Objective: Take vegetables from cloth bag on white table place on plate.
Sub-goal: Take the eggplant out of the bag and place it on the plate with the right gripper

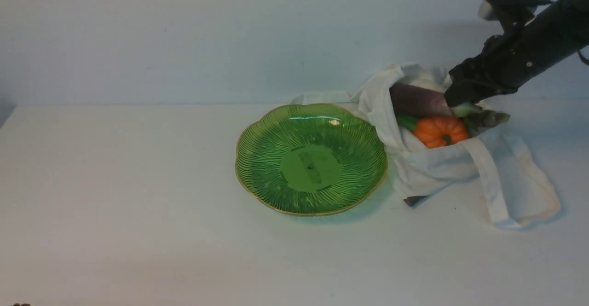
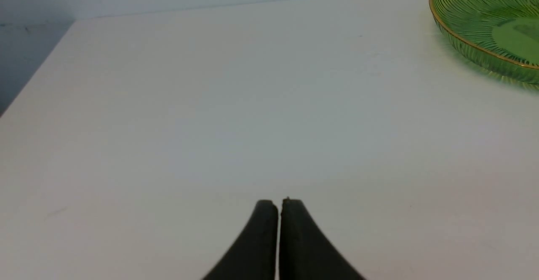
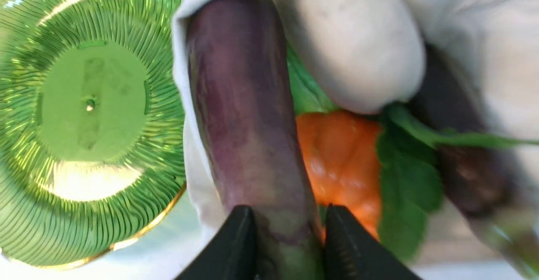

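Right gripper (image 3: 290, 225) clamped on glossy purple eggplant (image 3: 248, 99); left gripper (image 2: 279, 204) closed, empty. Right wrist view shows smooth white vegetable (image 3: 362, 52) near right gripper, hidden up front; ribbed glass plate (image 1: 311, 168) beside soft cloth bag (image 1: 428, 163).

Two eggplants (image 3: 252, 103), one pumpkin (image 1: 441, 131), one white vegetable (image 3: 358, 48), one plate (image 1: 311, 168), one bag (image 1: 432, 168).

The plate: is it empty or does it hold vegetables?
Empty. In the front view, the green plate shows its bare ribbed inside, with every visible vegetable beside it at the cloth bag.
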`<state>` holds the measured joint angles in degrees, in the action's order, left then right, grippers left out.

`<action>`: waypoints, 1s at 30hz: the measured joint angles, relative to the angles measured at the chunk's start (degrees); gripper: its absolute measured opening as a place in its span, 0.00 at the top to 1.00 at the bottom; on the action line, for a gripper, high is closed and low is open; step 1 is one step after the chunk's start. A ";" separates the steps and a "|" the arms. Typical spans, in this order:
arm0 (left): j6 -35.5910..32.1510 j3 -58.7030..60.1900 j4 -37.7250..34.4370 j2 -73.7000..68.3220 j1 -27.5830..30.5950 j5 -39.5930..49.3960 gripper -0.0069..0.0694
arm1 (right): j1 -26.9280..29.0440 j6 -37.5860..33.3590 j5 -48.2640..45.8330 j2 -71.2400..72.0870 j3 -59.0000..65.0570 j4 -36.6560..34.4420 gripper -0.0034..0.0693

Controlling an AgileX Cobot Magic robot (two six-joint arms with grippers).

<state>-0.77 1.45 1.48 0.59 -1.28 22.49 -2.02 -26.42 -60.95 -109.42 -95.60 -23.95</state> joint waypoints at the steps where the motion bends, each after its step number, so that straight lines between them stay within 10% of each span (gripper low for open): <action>1: 0.00 0.00 0.00 0.00 0.00 0.00 0.92 | 0.00 0.61 -0.41 0.74 0.00 1.11 0.68; 8: 0.00 0.00 0.00 0.00 0.00 0.00 0.92 | 0.00 11.18 -7.55 10.47 0.00 12.19 0.68; 15: -0.02 0.00 0.00 0.00 0.00 0.00 0.92 | -1.38 18.50 -8.99 17.84 0.00 5.25 0.68; 30: -0.02 0.00 0.00 0.00 0.00 0.00 0.92 | -22.41 19.42 6.11 -2.08 -0.07 7.50 0.68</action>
<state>-0.78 1.45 1.48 0.59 -1.28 22.49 -24.43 -7.00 -54.84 -111.50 -95.67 -16.45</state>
